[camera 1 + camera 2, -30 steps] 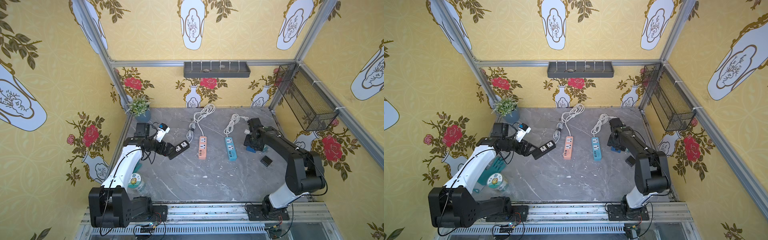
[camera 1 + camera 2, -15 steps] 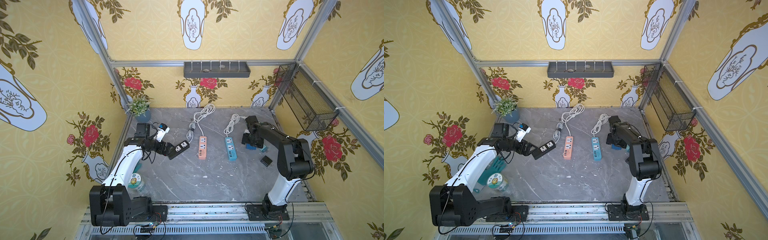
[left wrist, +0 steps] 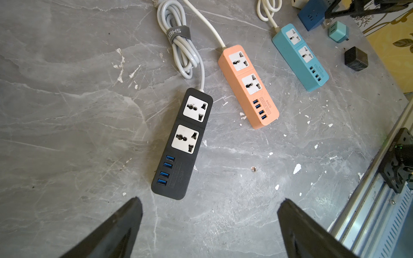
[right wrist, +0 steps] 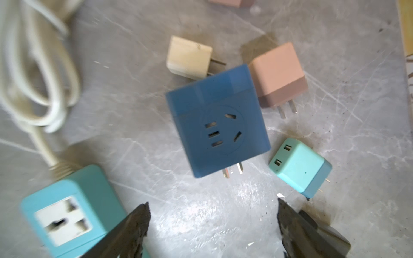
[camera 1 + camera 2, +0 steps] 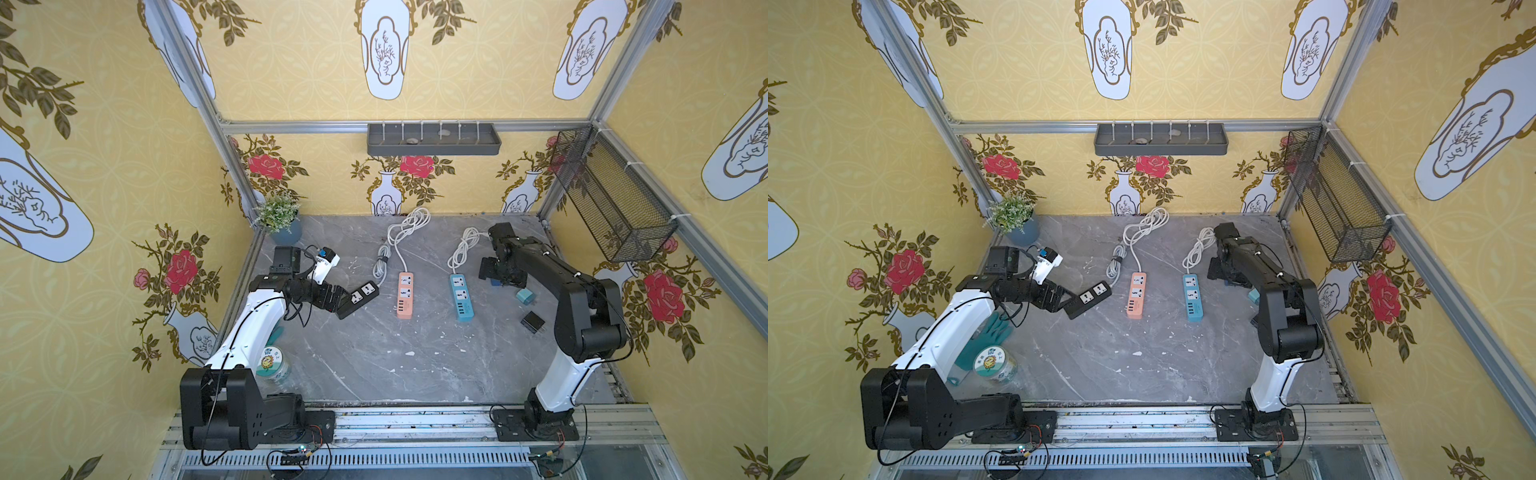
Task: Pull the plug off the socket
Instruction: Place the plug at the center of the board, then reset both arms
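Reads "SHE" on the cable strap (image 3: pixel 177 33). Lies loose on the worktop (image 4: pixel 201 212), dark-blue cube plug (image 4: pixel 218 121), just beyond the spread, empty right claw (image 4: pixel 212 225); left claw (image 3: pixel 209 225) spread too.

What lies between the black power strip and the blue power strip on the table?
The orange power strip lies between the black power strip and the blue power strip, apart from both, in both top views.

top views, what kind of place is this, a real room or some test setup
Most likely a robot test cell dressed as a room: an aluminium frame carries yellow wallpaper panels, two arms bolt to a rail fronting a marble-look table, and power strips lie out as practice props.
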`<state>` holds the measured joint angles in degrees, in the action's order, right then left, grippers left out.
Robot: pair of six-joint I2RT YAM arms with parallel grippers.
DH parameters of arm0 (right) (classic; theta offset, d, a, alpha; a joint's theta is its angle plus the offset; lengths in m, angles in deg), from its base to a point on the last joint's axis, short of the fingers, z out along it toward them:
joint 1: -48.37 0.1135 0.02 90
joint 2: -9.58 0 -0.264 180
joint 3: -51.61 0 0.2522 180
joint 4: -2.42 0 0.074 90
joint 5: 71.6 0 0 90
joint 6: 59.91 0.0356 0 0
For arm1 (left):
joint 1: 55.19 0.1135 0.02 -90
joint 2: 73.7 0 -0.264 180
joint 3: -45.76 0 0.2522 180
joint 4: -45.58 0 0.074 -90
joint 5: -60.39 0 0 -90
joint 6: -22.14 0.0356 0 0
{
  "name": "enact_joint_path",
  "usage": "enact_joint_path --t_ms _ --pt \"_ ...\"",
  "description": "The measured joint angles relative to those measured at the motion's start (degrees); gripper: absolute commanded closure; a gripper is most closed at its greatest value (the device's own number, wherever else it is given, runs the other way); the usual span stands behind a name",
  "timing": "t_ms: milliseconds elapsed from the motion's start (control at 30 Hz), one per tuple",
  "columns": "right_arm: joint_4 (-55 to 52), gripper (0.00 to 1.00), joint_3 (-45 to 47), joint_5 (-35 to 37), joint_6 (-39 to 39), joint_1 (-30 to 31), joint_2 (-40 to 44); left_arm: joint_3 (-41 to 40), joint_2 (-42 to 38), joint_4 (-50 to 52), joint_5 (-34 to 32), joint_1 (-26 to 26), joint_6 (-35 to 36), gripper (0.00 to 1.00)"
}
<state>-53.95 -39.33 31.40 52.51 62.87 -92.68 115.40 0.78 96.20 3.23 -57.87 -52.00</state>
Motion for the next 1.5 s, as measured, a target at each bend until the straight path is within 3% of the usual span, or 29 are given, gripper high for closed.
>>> enact_joint_path --t_ms 67,267,567,767,967,1100,1300,1500 --pt "-0.39 0.01 0.02 0.33 0.02 0.92 1.27 0.00 0.00 -0.02 -0.02 0.00 0.00 0.00" --pt "2.25 0.02 4.20 0.11 0.02 3.93 7.17 -0.15 0.00 -0.39 -0.48 0.00 -0.02 0.00" --pt "20.63 0.02 23.80 -8.41 -1.70 9.29 23.10 -4.13 -1.22 -6.78 -4.48 0.00 -2.49 0.00" --pt "33.62 0.02 34.69 -10.93 -2.97 11.15 32.17 -12.22 -2.89 -20.63 -12.83 -0.13 -6.14 0.00" --pt "40.17 0.02 37.44 -9.51 -3.54 11.69 36.30 -26.69 -6.08 -42.62 -20.85 -0.11 -7.48 0.00" --pt "44.76 0.02 40.35 -9.42 -4.15 12.07 40.06 -31.06 -8.61 -51.69 -24.41 -0.15 -7.10 0.00" --pt "52.50 0.02 46.27 -8.76 -4.48 12.20 42.60 -38.01 -12.20 -62.55 -26.64 0.87 -7.69 0.00" --pt "53.53 0.02 44.98 -7.26 -6.03 12.39 41.99 -44.02 -7.93 -73.70 -28.55 1.73 -8.94 0.00"
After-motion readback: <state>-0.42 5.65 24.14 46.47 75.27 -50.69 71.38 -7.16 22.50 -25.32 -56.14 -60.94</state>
